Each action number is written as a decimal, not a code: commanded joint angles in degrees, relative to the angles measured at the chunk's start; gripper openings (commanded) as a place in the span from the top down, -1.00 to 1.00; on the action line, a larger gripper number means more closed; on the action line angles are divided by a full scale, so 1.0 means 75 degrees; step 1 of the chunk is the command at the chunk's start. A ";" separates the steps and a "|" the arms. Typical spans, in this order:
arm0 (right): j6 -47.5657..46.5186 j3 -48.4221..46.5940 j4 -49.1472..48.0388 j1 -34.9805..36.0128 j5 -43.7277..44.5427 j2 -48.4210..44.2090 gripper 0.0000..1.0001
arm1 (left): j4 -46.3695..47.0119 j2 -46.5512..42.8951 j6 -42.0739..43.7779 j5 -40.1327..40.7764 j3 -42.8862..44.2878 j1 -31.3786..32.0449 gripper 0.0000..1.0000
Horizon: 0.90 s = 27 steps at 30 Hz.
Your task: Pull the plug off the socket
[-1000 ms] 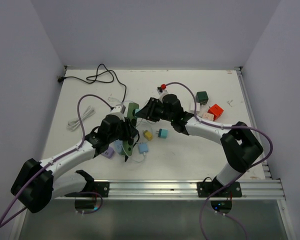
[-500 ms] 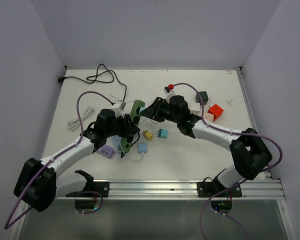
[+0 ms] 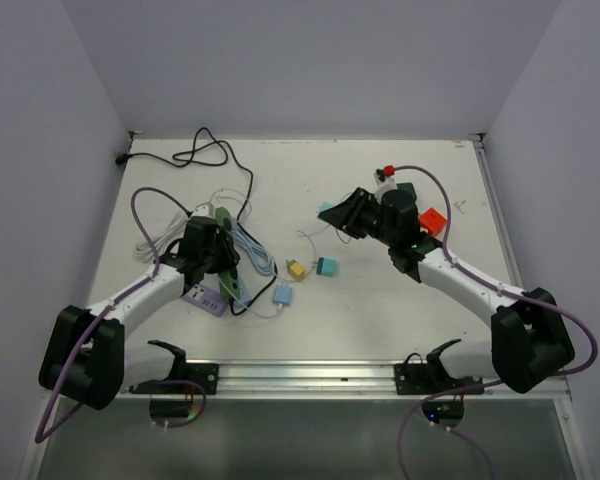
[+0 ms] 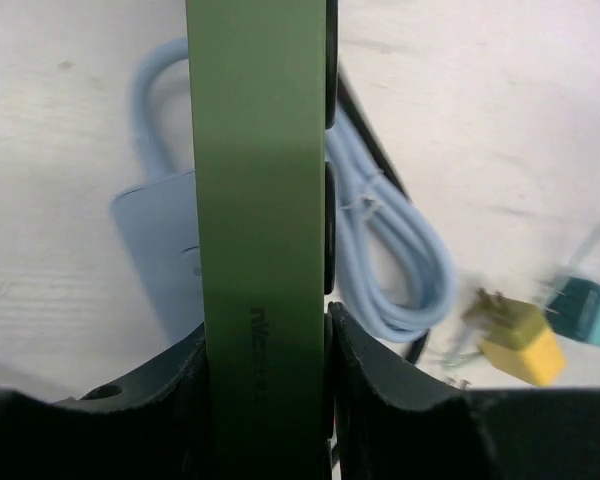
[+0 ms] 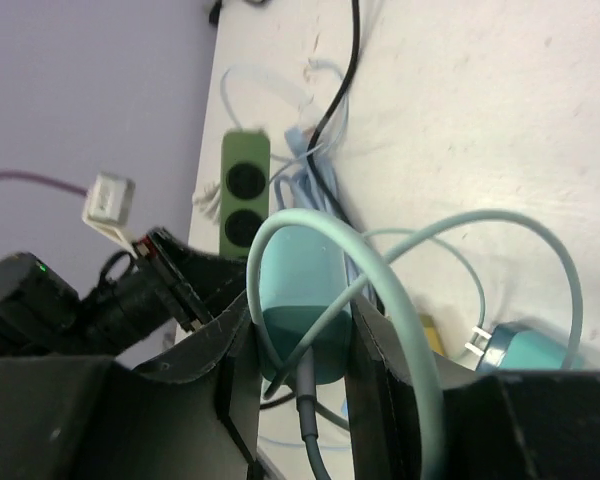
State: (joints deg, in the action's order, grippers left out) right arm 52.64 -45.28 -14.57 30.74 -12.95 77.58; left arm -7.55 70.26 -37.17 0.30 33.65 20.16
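The socket (image 4: 260,150) is a long dark green power strip, and my left gripper (image 4: 267,335) is shut on its sides. From above, the socket (image 3: 232,278) lies at the left of the table under the left gripper (image 3: 218,258). The plug (image 5: 300,270) is a teal rounded block with a pale teal cord, and my right gripper (image 5: 300,335) is shut on it. The plug (image 3: 325,208) hangs clear of the socket, well to its right, at the tip of the right gripper (image 3: 333,213). Two empty round outlets of the socket (image 5: 244,190) show in the right wrist view.
A yellow plug (image 3: 296,269), a teal plug (image 3: 327,266) and a light blue plug (image 3: 282,294) lie mid-table. A purple strip (image 3: 205,298) and a light blue cable coil (image 3: 252,248) sit by the socket. A black cord (image 3: 205,152) runs back left; red (image 3: 432,221) and dark green (image 3: 405,190) blocks stand right.
The plug has come off the socket. My right gripper carried it to the right, while my left gripper drew the green strip left. The two grippers now stand well apart.
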 commanded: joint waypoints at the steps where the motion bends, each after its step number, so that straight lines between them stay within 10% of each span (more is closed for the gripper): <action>1: -0.0269 0.0165 0.0056 -0.0383 0.0005 -0.0477 1.00 | -0.0563 -0.0122 -0.0294 0.1472 0.0025 -0.0087 1.00; 27: -0.0444 0.1383 -0.0530 -0.0736 -0.0336 -0.0032 0.80 | -0.0305 -0.0801 0.0209 0.0676 0.0224 -0.0099 1.00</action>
State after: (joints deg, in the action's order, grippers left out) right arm 51.16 -36.56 -16.01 25.47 -14.72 76.73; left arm -12.75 65.87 -37.93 7.11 33.10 19.31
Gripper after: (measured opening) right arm 0.353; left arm 0.417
